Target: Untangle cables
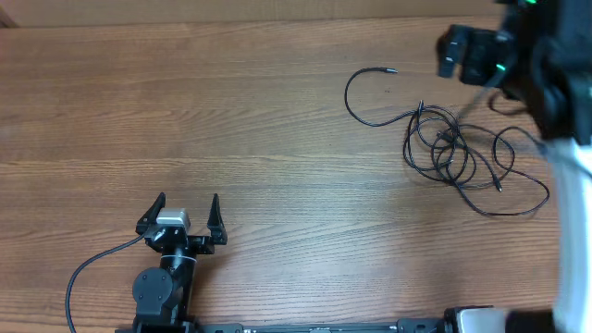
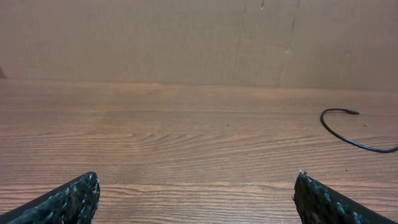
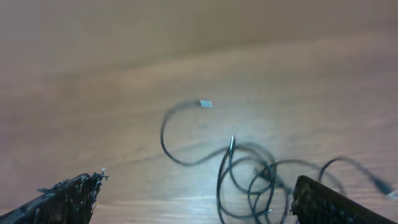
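The cables lie as a tangle of thin black loops on the right side of the wooden table, with one end curving out to the upper left. In the right wrist view the tangle is blurred, with a silvery plug tip. My right gripper is open and empty, raised above the tangle; in the overhead view it is at the far right. My left gripper is open and empty at the near left, far from the cables. One cable end shows in the left wrist view.
A cardboard wall stands behind the table's far edge. A thicker black arm wire curves at the left base. The white right arm runs down the right edge.
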You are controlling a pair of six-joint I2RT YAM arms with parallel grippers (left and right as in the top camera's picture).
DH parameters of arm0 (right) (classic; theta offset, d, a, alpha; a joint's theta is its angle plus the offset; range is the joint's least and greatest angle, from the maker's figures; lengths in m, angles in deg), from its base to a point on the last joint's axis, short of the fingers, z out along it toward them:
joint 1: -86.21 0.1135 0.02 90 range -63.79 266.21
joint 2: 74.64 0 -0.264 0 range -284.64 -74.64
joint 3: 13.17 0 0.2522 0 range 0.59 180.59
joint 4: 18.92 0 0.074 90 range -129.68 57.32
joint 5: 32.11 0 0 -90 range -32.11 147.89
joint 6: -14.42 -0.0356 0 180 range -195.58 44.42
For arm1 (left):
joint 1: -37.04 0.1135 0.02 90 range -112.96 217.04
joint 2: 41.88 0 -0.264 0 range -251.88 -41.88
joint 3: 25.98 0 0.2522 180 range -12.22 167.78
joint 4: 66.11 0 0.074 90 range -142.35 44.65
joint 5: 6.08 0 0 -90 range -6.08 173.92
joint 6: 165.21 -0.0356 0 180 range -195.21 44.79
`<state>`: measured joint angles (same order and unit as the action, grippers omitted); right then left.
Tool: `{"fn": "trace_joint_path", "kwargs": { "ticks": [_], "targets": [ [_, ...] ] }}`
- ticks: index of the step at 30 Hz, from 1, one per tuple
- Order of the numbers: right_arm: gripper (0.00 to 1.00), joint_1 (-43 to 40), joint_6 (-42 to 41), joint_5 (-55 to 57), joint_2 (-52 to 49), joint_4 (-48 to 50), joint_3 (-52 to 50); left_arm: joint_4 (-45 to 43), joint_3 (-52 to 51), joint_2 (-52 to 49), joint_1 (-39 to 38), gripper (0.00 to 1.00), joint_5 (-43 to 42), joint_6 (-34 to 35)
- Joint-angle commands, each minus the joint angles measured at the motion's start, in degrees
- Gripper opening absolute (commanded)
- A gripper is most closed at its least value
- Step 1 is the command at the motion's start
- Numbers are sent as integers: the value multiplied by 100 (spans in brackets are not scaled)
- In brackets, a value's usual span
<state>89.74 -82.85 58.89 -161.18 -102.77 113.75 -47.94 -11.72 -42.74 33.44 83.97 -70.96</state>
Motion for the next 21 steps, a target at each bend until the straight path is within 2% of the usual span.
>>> {"fn": "trace_joint_path", "kwargs": {
  "ticks": [1, 5, 13, 17, 21],
  "targets": [
    [100, -33, -11, 756, 474, -28, 42, 7, -22, 61, 57, 100, 15, -87],
    [100, -39, 157, 1143, 848, -13, 42, 7, -22, 61, 59, 99, 15, -87],
    [100, -39, 168, 1128, 960, -378, -31, 7, -22, 61, 57, 99, 15, -87],
    [100, -39, 435, 1117, 944, -260, -699, 7, -22, 61, 59, 99, 15, -87],
    [100, -37, 435, 953, 1034, 525, -1700, 7, -22, 61, 57, 99, 15, -85]
  ]
}}
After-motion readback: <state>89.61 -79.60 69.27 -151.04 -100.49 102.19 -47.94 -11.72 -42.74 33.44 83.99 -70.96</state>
